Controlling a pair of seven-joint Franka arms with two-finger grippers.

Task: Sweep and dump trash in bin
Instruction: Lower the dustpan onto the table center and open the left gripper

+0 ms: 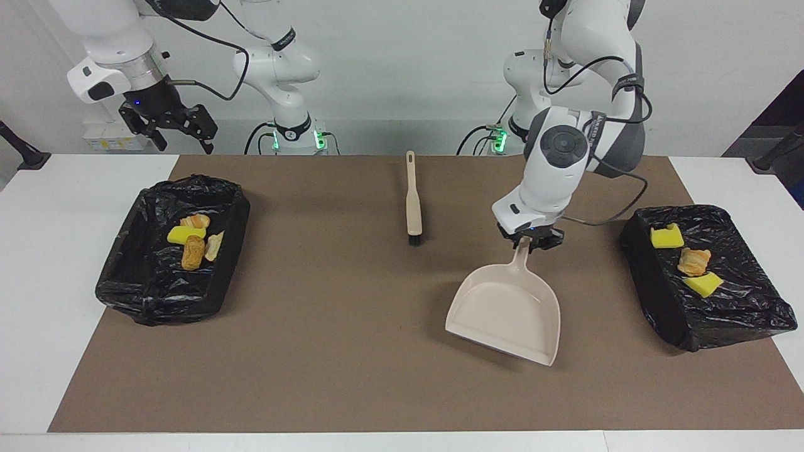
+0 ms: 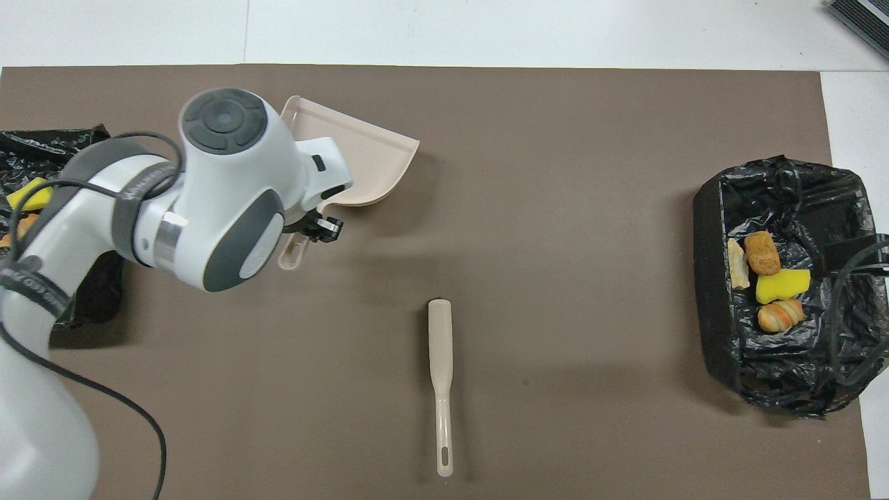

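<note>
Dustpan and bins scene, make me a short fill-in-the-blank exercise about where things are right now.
1. The left gripper is shut on the handle of the ____.
2. The brush lies on the brown ____, with no gripper touching it.
3. The open right gripper hangs over the table by the bin that holds ____ pieces of trash.
4. The other bin holds two yellow sponge chunks and one ____ piece.

Missing words: dustpan; mat; four; bread
</note>
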